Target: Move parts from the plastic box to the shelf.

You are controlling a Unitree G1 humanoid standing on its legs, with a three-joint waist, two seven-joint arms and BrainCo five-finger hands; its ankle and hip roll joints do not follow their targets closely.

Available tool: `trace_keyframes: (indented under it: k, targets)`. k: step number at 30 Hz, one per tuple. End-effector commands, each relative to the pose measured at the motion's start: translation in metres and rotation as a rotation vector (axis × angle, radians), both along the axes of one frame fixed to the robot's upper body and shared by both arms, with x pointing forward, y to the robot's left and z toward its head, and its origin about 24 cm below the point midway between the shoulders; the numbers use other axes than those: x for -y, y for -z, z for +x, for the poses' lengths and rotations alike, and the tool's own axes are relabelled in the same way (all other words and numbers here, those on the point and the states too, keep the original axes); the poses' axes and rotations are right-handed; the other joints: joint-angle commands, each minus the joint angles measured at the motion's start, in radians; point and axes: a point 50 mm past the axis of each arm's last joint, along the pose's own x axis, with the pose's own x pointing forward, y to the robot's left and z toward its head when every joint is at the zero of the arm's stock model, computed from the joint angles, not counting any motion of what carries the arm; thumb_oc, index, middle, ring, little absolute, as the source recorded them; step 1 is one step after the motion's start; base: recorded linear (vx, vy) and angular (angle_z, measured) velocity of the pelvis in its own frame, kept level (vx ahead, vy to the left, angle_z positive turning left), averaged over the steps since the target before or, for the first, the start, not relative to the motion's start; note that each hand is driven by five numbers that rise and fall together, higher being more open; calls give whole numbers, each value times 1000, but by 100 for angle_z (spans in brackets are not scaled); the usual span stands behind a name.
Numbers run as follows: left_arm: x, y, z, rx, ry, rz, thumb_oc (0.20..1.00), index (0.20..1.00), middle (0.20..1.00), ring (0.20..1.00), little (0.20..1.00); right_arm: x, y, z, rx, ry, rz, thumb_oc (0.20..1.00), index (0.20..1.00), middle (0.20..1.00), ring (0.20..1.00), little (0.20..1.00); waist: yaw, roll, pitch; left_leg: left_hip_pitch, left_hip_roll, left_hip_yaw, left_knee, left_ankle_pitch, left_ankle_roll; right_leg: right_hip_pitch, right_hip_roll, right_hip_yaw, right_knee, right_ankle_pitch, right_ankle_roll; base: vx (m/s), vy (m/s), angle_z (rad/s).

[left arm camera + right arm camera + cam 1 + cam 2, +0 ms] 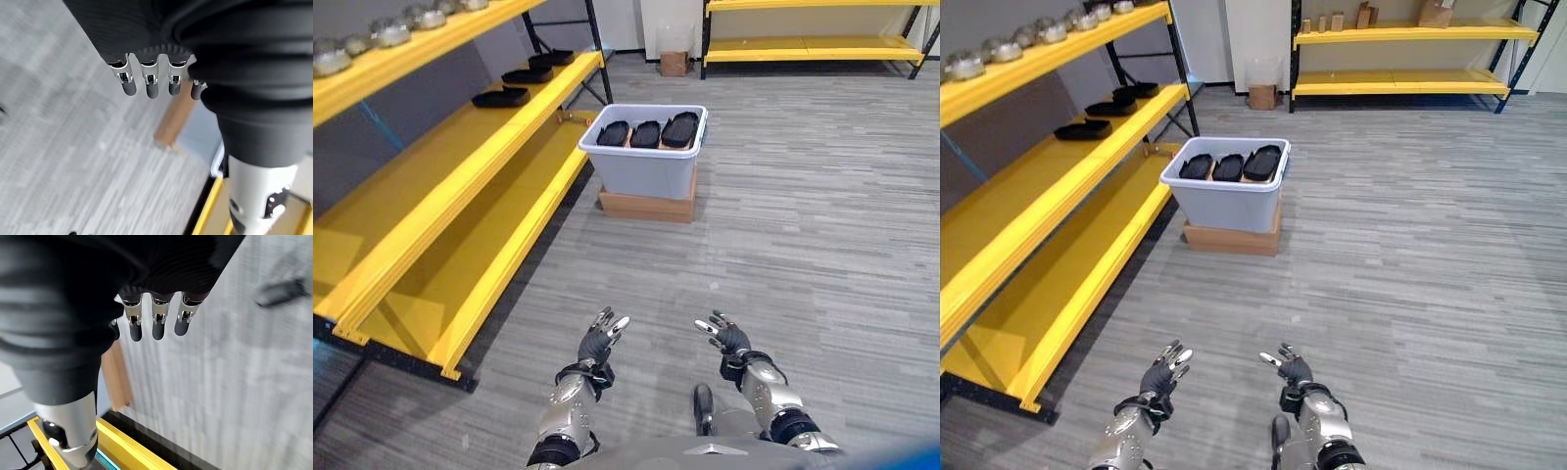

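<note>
- Left hand (599, 342) and right hand (728, 338) both have relaxed, spread fingers; neither holds or touches anything
- Three black parts (646, 133) lie side by side in the plastic box (646, 166); the box sits on a cardboard base (646, 207) beside the yellow shelf (460, 157); more black parts (501, 97) rest there
- Both hands hover well above the grey floor (803, 225), well apart from the box

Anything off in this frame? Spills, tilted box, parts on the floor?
Nothing stands out. The plastic box sits level on its wooden base with three black parts in a row inside. More black parts lie flat on the yellow shelf. Left hand and right hand are open, empty.
</note>
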Motion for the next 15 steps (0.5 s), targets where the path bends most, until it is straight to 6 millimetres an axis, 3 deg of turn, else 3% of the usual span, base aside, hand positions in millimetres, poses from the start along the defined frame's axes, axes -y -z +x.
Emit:
trace_keyframes:
  k: [1, 4, 7, 8, 9, 10, 11, 12, 15]
  targets:
    - [-2, -22, 26, 144, 25, 49, 1000, 1000, 1000, 1000, 1000, -18, -17, 20, 114, 6, 57, 1000, 1000, 1000, 1000, 1000, -20, -11, 22, 72, -146, 24, -112, 298, 48, -37, 5, 53, -96, 117, -59, 467, -89, 10]
    - [-2, -24, 27, 157, 35, 59, 1000, 1000, 1000, 1000, 1000, -7, -12, 13, 95, 30, 42, 1000, 1000, 1000, 1000, 1000, -22, -38, 0, 38, -147, 20, -6, 305, 42, 0, 5, 86, -94, 111, -66, 328, -95, 17]
    - [-2, -24, 27, 156, 35, 59, 1000, 1000, 1000, 1000, 1000, -7, -12, 13, 95, 30, 42, 1000, 1000, 1000, 1000, 1000, -22, -35, 0, 40, -144, 20, -6, 302, 42, 2, 8, 86, -95, 108, -66, 134, -109, -9]
    - [0, -29, 29, 175, 52, 64, 1000, 1000, 1000, 1000, 1000, 5, -10, 5, 84, 62, 24, 1000, 1000, 1000, 1000, 1000, 35, -177, 59, -218, -237, 57, 576, 235, -33, 148, -91, 128, -130, 111, -54, 461, -427, -4]
    - [-2, -27, 26, 164, 64, 76, 1000, 1000, 1000, 1000, 1000, 8, -7, -1, 69, 69, 19, 1000, 1000, 1000, 1000, 1000, 70, -241, 87, -338, -249, 79, 728, 194, -55, 219, -137, 135, -157, 105, -44, 478, -455, 66]
    - [-2, -24, 24, 153, 70, 76, 1000, 1000, 1000, 1000, 1000, 7, -6, -2, 68, 74, 20, 1000, 1000, 1000, 1000, 1000, 74, -247, 103, -399, -210, 99, 708, 186, -53, 238, -139, 130, -161, 98, -46, 205, -160, 81]
    - [-2, -24, 24, 154, 70, 77, 1000, 1000, 1000, 1000, 1000, 7, -6, -2, 68, 75, 21, 1000, 1000, 1000, 1000, 1000, 78, -245, 103, -400, -206, 101, 712, 181, -54, 238, -136, 132, -161, 97, -47, 151, -25, 37]
    - [-1, -23, 22, 148, 74, 67, 1000, 1000, 1000, 1000, 1000, 9, -8, 0, 76, 81, 16, 1000, 1000, 1000, 1000, 1000, 89, -253, 115, -461, -140, 120, 549, 186, -45, 249, -130, 136, -161, 91, -52, 182, 32, -20]
    - [-3, -21, 18, 145, 80, 62, 1000, 1000, 1000, 1000, 1000, 7, -6, -2, 65, 100, 34, 1000, 1000, 1000, 1000, 1000, 113, -233, 124, -466, -72, 121, 118, 205, 29, 267, -89, 142, -161, 68, -55, 303, 130, -64]
